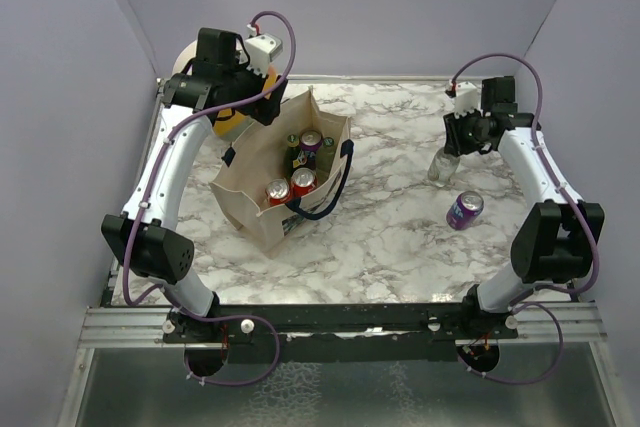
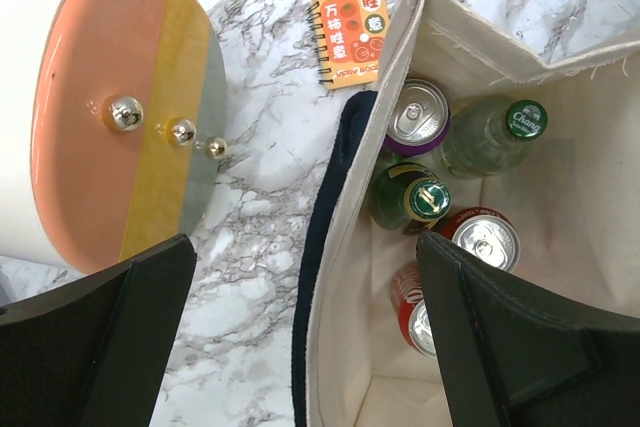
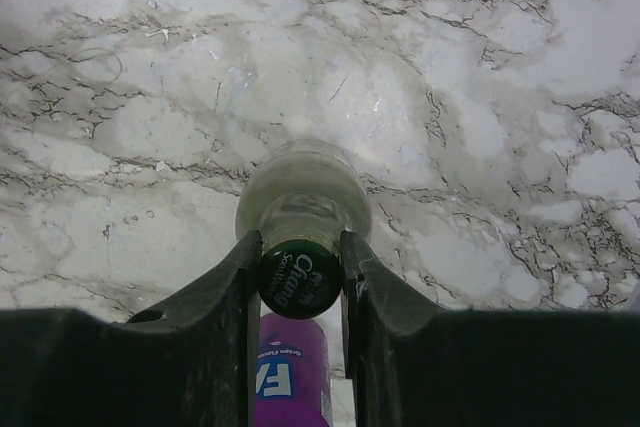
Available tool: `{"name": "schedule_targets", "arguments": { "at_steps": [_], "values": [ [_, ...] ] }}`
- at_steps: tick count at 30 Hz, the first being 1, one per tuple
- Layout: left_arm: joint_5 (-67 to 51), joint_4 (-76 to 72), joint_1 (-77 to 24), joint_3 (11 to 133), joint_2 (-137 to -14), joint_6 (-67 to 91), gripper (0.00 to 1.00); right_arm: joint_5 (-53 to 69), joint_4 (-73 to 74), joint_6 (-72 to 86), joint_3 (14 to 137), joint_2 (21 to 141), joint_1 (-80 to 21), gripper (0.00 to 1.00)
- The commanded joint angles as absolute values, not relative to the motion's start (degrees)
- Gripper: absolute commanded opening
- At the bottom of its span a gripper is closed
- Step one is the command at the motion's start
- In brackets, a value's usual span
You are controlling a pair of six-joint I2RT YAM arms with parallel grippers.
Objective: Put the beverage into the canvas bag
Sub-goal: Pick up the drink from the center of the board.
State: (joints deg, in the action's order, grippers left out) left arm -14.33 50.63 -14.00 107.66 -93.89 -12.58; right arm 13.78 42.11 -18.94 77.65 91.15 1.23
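From above, the canvas bag [image 1: 262, 209] stands open-mouthed at 9 o'clock of the desk [image 1: 380, 247]. The glass bottle [image 1: 440, 165] stands upright on the marble at 2 o'clock, well apart from the bag. The right tool [image 3: 300, 267] is on it from above. The overhead view does not settle the grip, but the right wrist view does: both fingers [image 3: 225, 297] press against the green cap, so the tool is narrow and holding the bottle by its top. That view is largely filled by the marble, and the bottle's body shows only as a pale shoulder below the cap.

A purple can [image 1: 465, 210] lies on its side at 5 o'clock of the bottle. In the right wrist view only a cut-off strip of it shows between the fingers.

The left tool [image 2: 305, 247] is spread wide and holds nothing. It hangs above the bag's edge on the side towards the drum [image 2: 110, 147], over the navy handle [image 2: 330, 197]. Its wrist view shows what the top view blurs: a purple can top, a clear bottle with a green cap, a dark green bottle and two red cans inside the bag. An orange notebook [image 2: 350, 37] lies on the desk just beside the bag wall. From above, the left arm hides most of the drum, and the notebook cannot be made out.
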Motion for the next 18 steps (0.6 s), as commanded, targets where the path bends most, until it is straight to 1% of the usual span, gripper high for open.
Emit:
{"name": "schedule_targets", "arguments": {
  "at_steps": [1, 4, 5, 12, 18],
  "values": [
    [-11.8, 49.6, -14.1, 107.2, -92.8, -13.2, 0.96, 12.7, 41.4, -19.1, 78.8, 89.1, 1.6, 0.2],
    [-11.3, 49.6, -13.8, 107.1, -92.4, -13.6, 0.98, 14.0, 41.4, -20.0, 79.6, 88.2, 1.6, 0.03],
    [-11.2, 49.8, -13.6, 107.1, -92.3, -13.7, 0.99, 14.8, 41.6, -20.4, 80.2, 87.8, 1.6, 0.01],
    [-12.3, 51.0, -11.3, 106.8, -91.3, -14.6, 0.99, 21.6, 43.8, -20.2, 87.1, 85.1, 1.5, 0.01],
    [-19.9, 54.4, -8.0, 106.4, -90.1, -16.8, 0.99, 26.4, 45.4, -18.3, 97.1, 83.0, -0.9, 0.01]
  ]
}}
